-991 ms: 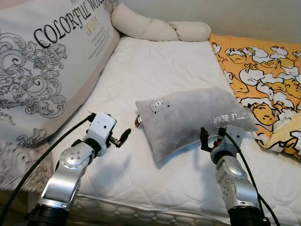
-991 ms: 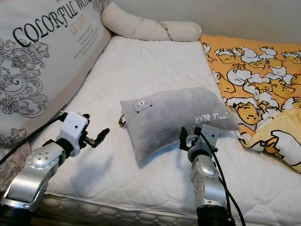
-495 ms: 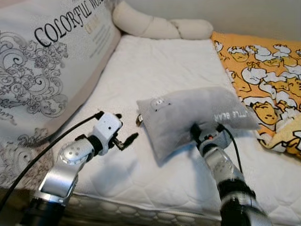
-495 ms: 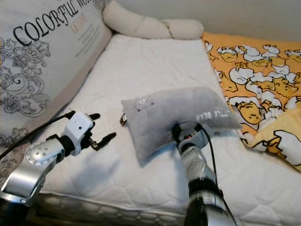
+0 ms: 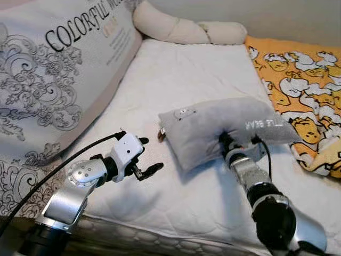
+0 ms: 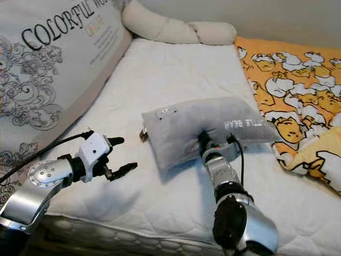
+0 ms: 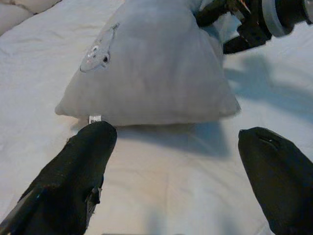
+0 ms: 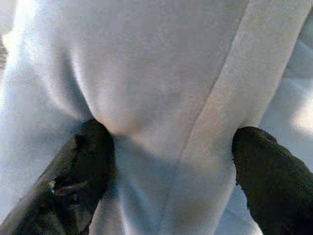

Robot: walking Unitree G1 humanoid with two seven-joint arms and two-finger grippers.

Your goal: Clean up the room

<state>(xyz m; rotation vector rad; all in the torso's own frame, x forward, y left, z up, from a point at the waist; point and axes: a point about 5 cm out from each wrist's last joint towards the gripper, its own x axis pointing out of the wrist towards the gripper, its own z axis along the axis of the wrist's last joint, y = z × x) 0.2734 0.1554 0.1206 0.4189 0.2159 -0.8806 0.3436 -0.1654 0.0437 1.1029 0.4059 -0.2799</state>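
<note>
On the bed (image 5: 176, 74), right gripper (image 5: 238, 146) is straddling the grey pillow's (image 5: 224, 128) near edge, fingers apart; closing shallowly risks slipping. Left gripper (image 5: 145, 160) is hovering spread.

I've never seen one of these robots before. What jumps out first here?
Mid-bed lies a grey bear pillow on the white mattress, with the right gripper pushed into its near edge, fingers open around the fabric. The left gripper hovers open just beside it. A bright orange cartoon blanket covers the bed's right side.
</note>
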